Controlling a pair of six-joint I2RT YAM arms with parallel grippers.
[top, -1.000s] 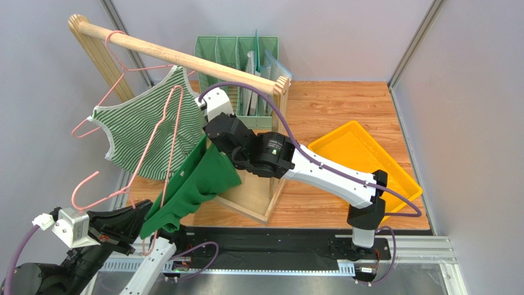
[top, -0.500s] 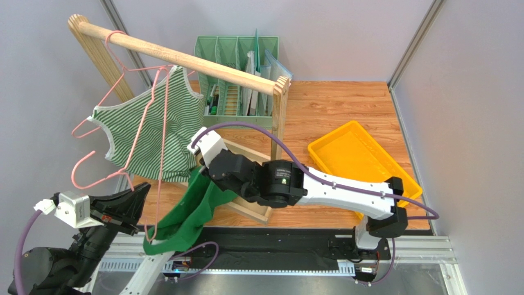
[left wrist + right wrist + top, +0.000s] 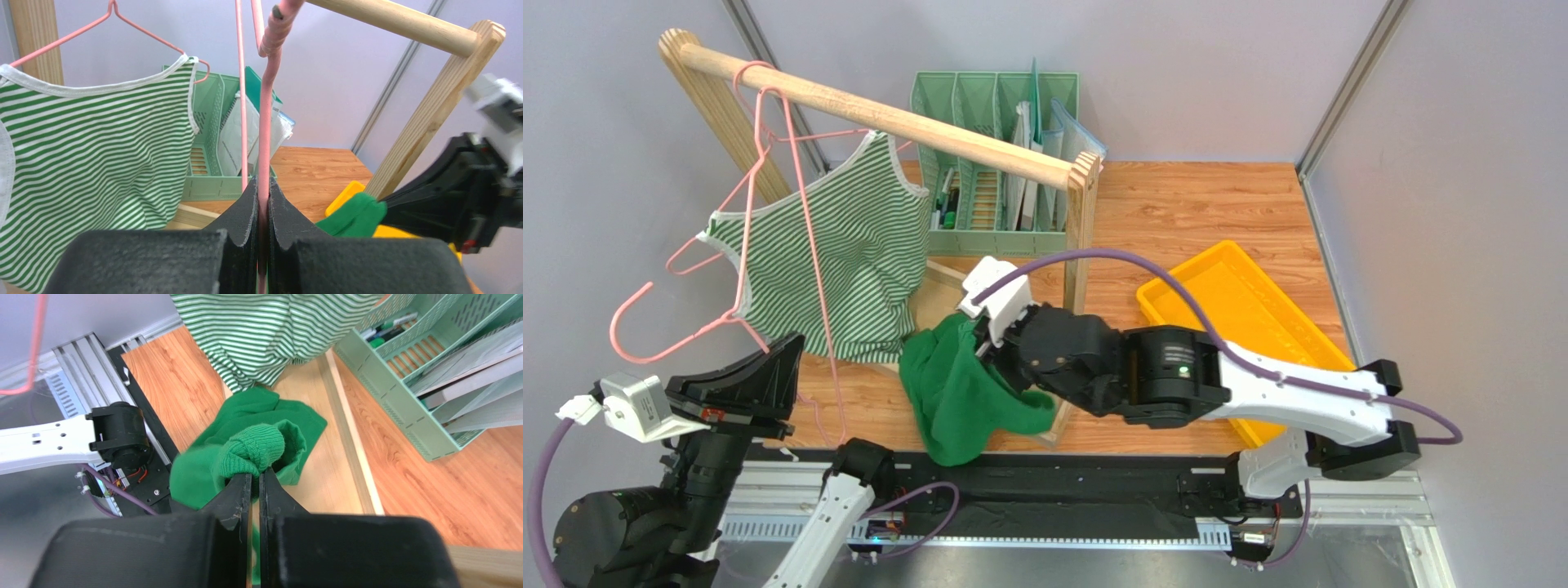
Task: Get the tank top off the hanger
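Note:
The solid green tank top [image 3: 955,395] hangs bunched from my right gripper [image 3: 1036,390], which is shut on a fold of it [image 3: 245,454] high over the wooden rack's base. It is off the pink hanger [image 3: 744,263] and apart from it. My left gripper [image 3: 263,197] is shut on that hanger's pink wire [image 3: 265,122] at the lower left [image 3: 787,361]. The hanger's hook is off the wooden rod [image 3: 891,119]. A second pink hanger on the rod carries a green-and-white striped tank top [image 3: 836,257].
A green file organizer [image 3: 995,110] with papers stands behind the rack. A yellow tray [image 3: 1192,284] lies on the wooden table at the right. The rack's upright post [image 3: 1081,233] is close to my right arm.
My right gripper pulled the green tank top down and to the right, clear of the pink hanger. The bare hanger swung left, and my left gripper moved left with it.

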